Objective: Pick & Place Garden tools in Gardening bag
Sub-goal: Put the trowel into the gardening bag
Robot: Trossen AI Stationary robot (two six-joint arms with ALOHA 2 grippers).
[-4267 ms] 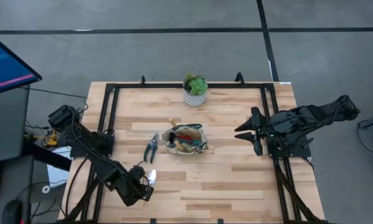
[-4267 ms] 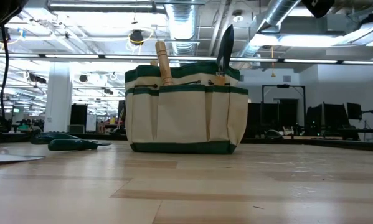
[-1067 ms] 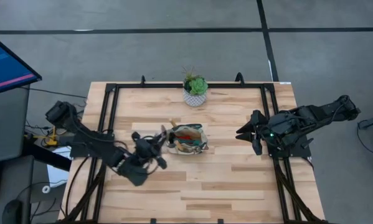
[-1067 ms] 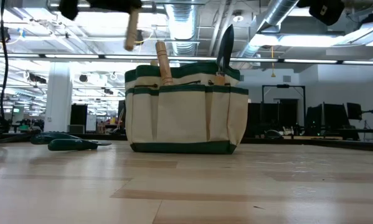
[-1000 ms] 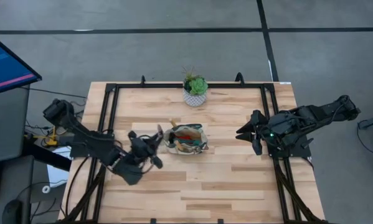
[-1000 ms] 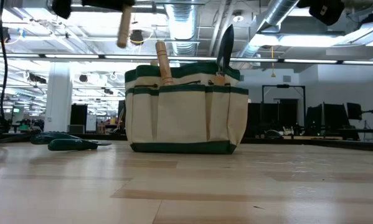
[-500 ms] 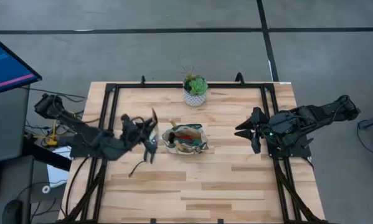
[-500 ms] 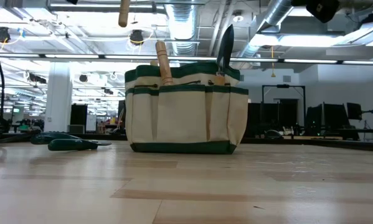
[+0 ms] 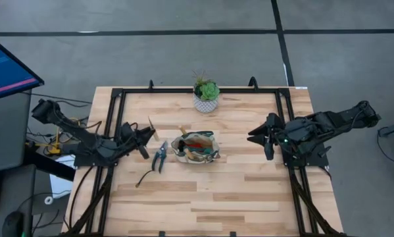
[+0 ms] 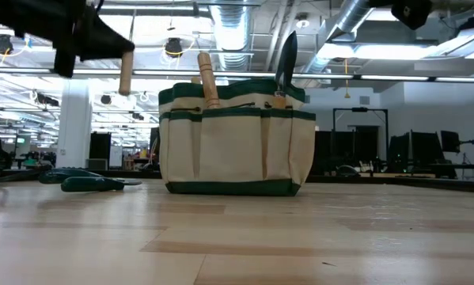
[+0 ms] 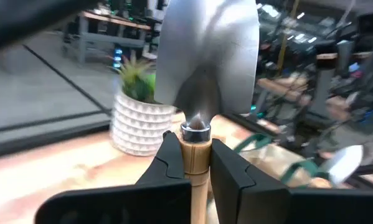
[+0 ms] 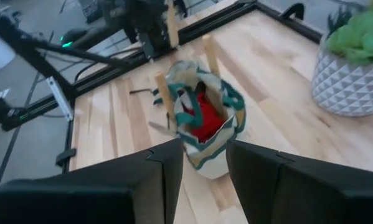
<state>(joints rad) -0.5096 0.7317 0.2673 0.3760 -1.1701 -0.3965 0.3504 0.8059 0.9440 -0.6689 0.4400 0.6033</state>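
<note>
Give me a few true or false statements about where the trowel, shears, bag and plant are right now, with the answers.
1. The left end effector is shut on a trowel. True.
2. The pruning shears are inside the gardening bag. False: they lie on the table beside the bag, on its left-arm side.
3. The right end effector holds a tool. False: it is open and empty, with the bag in view past its fingers.
4. The potted plant stands on the table, apart from the bag. True.
5. No tool is in the bag yet. False: wooden handles and a dark blade stick up out of it.
</note>
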